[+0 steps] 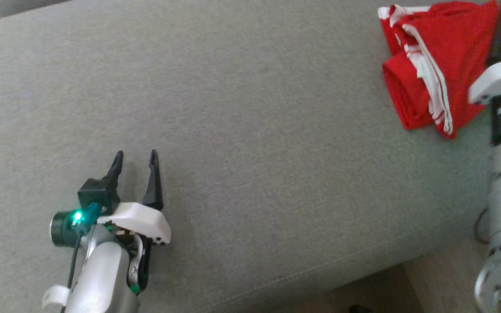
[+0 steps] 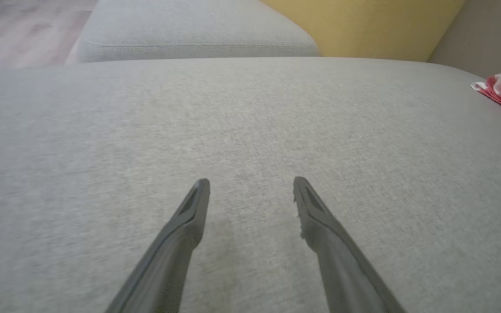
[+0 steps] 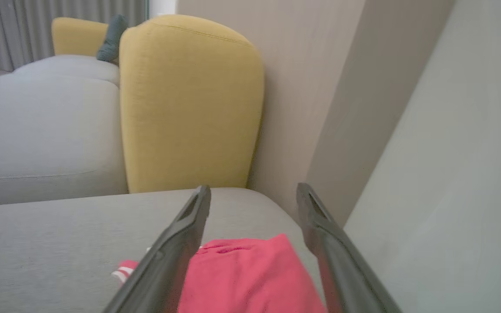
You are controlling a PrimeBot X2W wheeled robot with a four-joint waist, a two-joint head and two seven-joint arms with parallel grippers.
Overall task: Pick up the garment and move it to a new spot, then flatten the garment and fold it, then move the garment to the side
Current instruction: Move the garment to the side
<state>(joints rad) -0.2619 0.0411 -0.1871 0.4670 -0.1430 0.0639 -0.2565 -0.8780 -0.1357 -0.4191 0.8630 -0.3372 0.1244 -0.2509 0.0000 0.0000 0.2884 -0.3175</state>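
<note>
**Red garment (image 1: 433,65) folded at the right end of the grey sofa cushion (image 1: 255,130).**
We judged the task nearly complete: the garment lay folded and set aside. The right fingers (image 3: 187,230) stood apart above it, empty, and the left fingers (image 1: 153,182) stood apart over bare cushion. A yellow backrest (image 3: 189,104) and a wall (image 3: 320,87) bounded that end.

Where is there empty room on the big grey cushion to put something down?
Most of the cushion is bare: the whole wide stretch between the left gripper and the red garment, and the strip along its front edge. The far right corner is crowded: the garment lies there with the right gripper open over it.
</note>
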